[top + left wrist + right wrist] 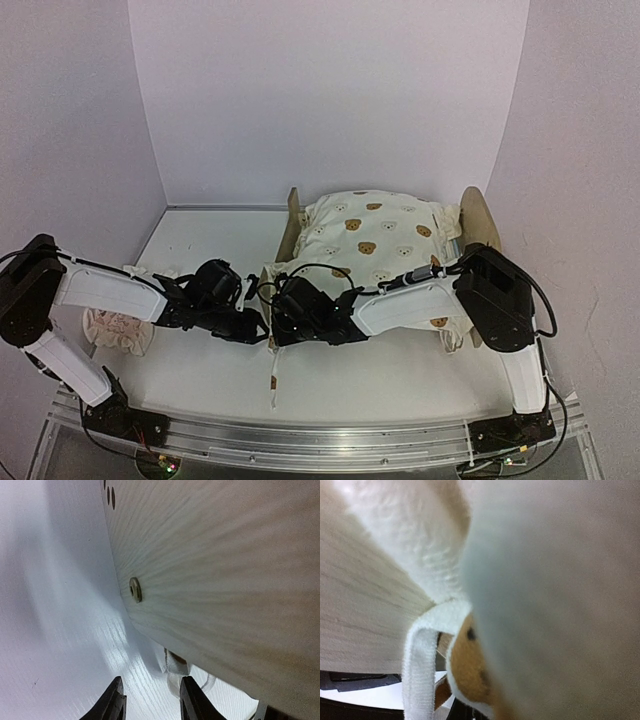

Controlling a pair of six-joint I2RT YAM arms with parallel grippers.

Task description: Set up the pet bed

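Note:
The pet bed [482, 218] stands right of centre, its plywood frame mostly covered by the cream bear-print quilt [375, 240]; the mattress is hidden under it. My left gripper [256, 327] is open and empty, low on the table at the bed's near left corner. In the left wrist view the gripper [152, 704] faces the plywood panel [225, 580], with a white tie [176, 669] just beyond one fingertip. My right gripper [281, 325] is at the same corner. In its wrist view the quilt [555, 600] fills the frame and hides the fingers, and its hem runs down to them.
The small pinkish ruffled pillow [116, 331] lies on the table at the far left, under my left arm. A quilt tie [273, 378] trails toward the near edge. Walls close in the table on the left, back and right.

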